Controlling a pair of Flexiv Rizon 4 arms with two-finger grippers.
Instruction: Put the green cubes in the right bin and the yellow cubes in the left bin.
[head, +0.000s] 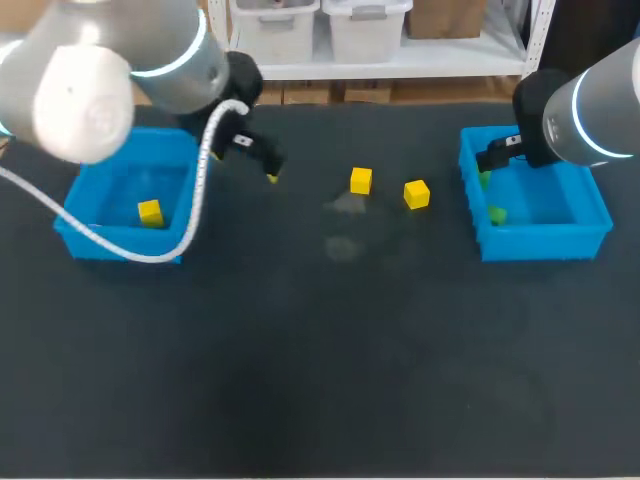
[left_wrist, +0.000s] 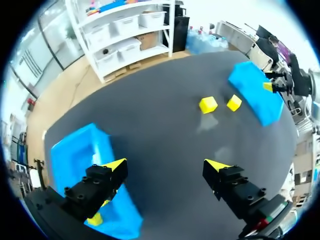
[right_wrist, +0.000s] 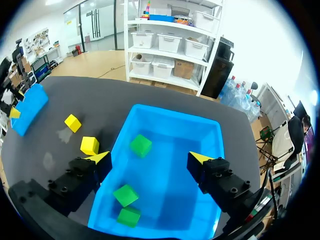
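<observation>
Across the dark grey tabletop (head: 320, 350), between the bins: two small yellow cubes (head: 361, 180) (head: 417, 194), loose. Spread wide and empty, left gripper (left_wrist: 166, 165) hanging just beside the blue plastic left bin (head: 100, 240), two yellow cubes (head: 150, 212) inside. Likewise released, right gripper (right_wrist: 150, 157) poised over the blue plastic right bin (right_wrist: 210, 135), three green cubes (right_wrist: 141, 145) (right_wrist: 125, 195) (right_wrist: 129, 216) within.

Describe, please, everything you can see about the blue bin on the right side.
The right bin is a bright blue rectangular box, open on top, plastic by its look. It stands flat on the dark table at its right side. Three green cubes lie loose inside. The right gripper hangs open above it, touching nothing.
</observation>
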